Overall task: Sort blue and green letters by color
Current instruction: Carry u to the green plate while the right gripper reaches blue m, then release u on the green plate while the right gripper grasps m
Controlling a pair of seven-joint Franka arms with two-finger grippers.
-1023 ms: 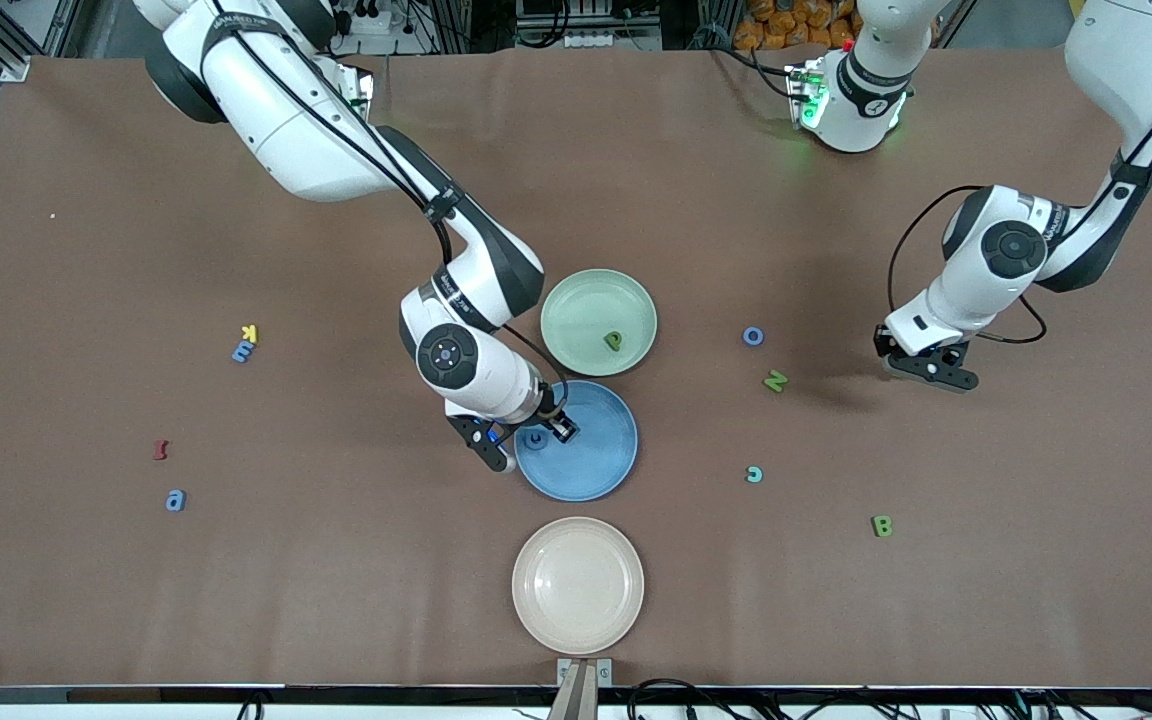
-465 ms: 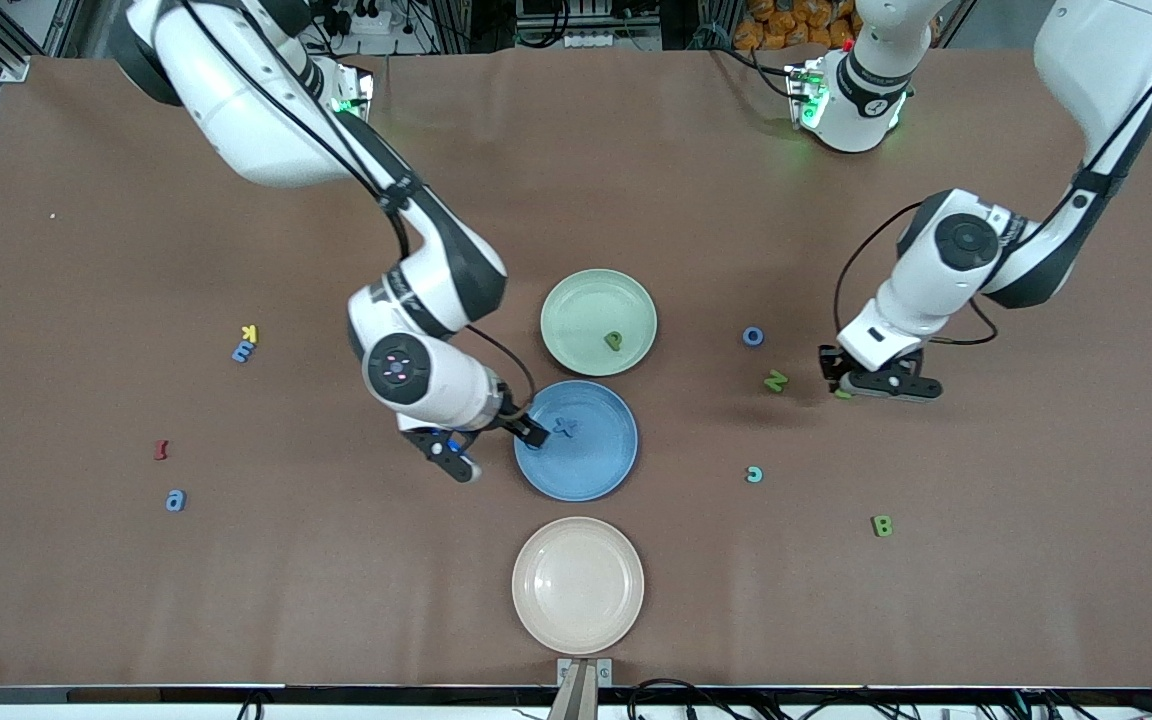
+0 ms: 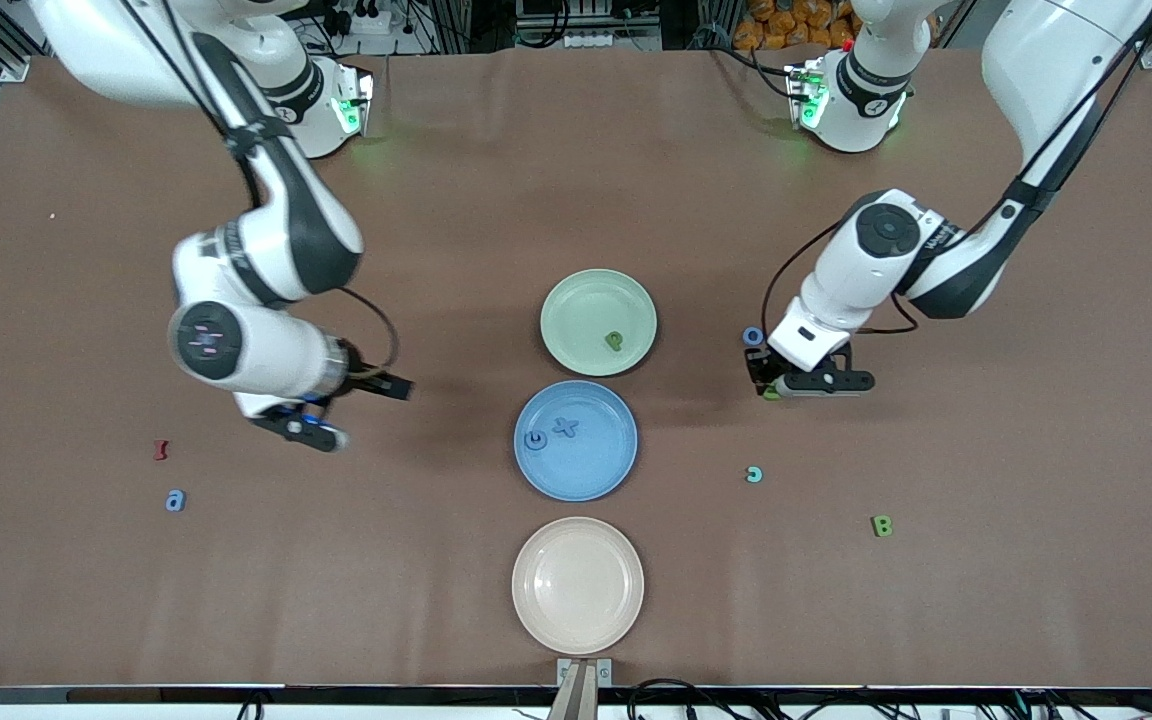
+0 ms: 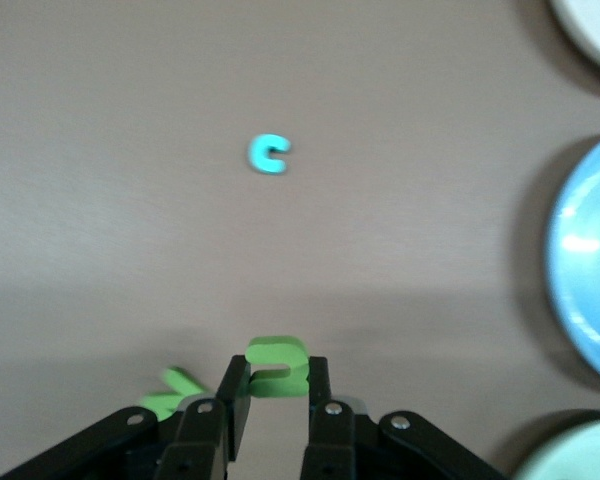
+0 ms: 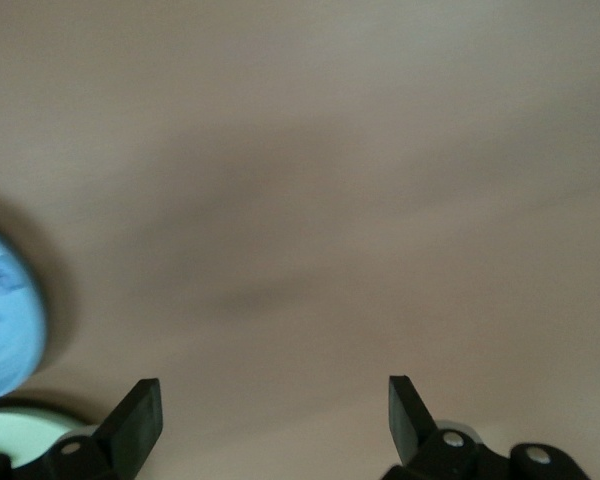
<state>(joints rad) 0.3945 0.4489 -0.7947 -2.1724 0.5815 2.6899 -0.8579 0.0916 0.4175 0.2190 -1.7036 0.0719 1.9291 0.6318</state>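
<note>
Now we see the left gripper [image 3: 771, 385] up over the brown table [image 3: 576, 160], toward the left arm's end, its fingers [image 4: 235, 390] clamped on a small chunky green letter [image 4: 277, 366]; a second green letter [image 4: 176, 384] lies on the table just beside it (which letters these are, we cannot tell). A small round blue letter [image 3: 753, 336] lies on the table close to that gripper.

The right gripper [image 3: 361, 410] hangs over bare table toward the right arm's end, its two black fingers [image 5: 137, 420] spread wide with nothing between them.

Three round plates run in a line down the middle of the table. The pale green plate [image 3: 576, 300], farthest from the front camera, holds a green letter p [image 3: 614, 341]. The blue plate [image 3: 601, 470] next to it holds two blue letters, an X [image 3: 565, 427] and a rounded piece [image 3: 536, 439]. The cream plate [image 3: 578, 585] lies at the edge nearest the front camera.

Elsewhere on the table lie a teal curved letter [image 3: 754, 474] and a green B [image 3: 882, 525] toward the left arm's end, and a blue letter a [image 3: 174, 500] with a dark red letter [image 3: 161, 449] toward the right arm's end.
</note>
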